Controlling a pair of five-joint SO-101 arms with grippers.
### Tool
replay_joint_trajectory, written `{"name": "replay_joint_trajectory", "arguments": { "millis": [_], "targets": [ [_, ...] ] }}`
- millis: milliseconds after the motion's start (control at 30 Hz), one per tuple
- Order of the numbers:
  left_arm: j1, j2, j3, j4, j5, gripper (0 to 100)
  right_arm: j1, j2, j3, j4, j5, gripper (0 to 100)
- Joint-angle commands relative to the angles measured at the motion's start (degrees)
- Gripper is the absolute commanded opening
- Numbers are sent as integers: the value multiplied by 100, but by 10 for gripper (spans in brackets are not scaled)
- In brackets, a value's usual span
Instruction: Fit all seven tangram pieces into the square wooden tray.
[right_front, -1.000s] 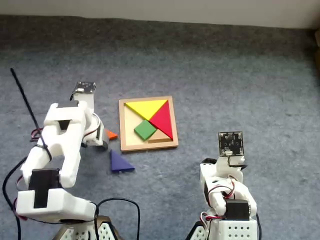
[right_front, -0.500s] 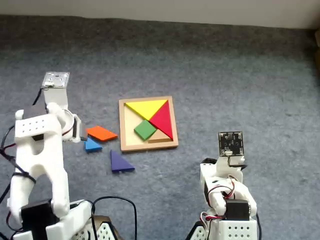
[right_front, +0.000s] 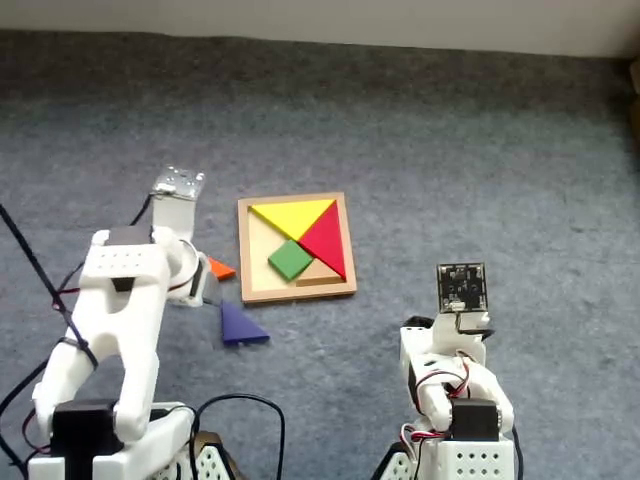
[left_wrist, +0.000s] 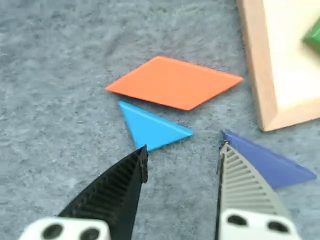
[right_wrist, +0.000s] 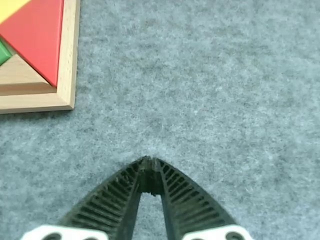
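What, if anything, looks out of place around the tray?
Nothing damaged or spilled; the orange parallelogram, light blue triangle and dark blue triangle lie loose on the carpet beside the tray, not yet fitted.

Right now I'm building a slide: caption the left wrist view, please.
Open left claw near a light blue triangle, beside an orange parallelogram and tray corner.

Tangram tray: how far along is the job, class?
Done: yellow triangle, red triangle and green square sit in the tray. In hand: the open left gripper hangs by the light blue triangle, holding nothing. Remaining: that, the orange parallelogram and the dark blue triangle.
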Motion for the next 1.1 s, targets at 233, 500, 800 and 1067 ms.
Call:
{"name": "replay_joint_trajectory", "arguments": {
  "millis": [233, 500, 800, 1067],
  "targets": [
    [-338, -84, -84, -466, -9, 232, 66, -31, 664, -136, 62, 17],
    [-919, 1552, -901, -580, -9, 231, 66, -31, 664, -136, 62, 17],
    [-1200, 1912, -1429, -185, -185, 182, 207, -31, 664, -145, 62, 17],
    [-980, 1859, -1420, -149, -580, 122, 215, -31, 664, -145, 62, 17]
  ]
}}
